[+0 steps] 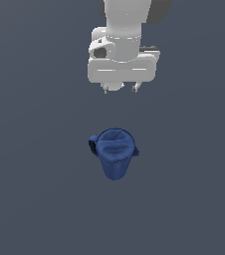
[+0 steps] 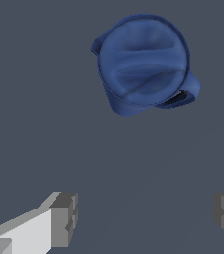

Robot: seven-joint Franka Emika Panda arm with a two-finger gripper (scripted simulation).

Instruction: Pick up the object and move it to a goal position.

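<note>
My gripper (image 1: 120, 88) hangs above the blue pitcher (image 1: 114, 152), well clear of it, fingers (image 2: 63, 219) spread wide with nothing between them. The pitcher stands upright on the tabletop (image 1: 30, 199), its handle (image 2: 187, 94) jutting from one side. I judge it light, rigid and likely a bit slick. The body tapers downward, so I'd close across the upper wall near the rim, avoiding handle and spout.
</note>
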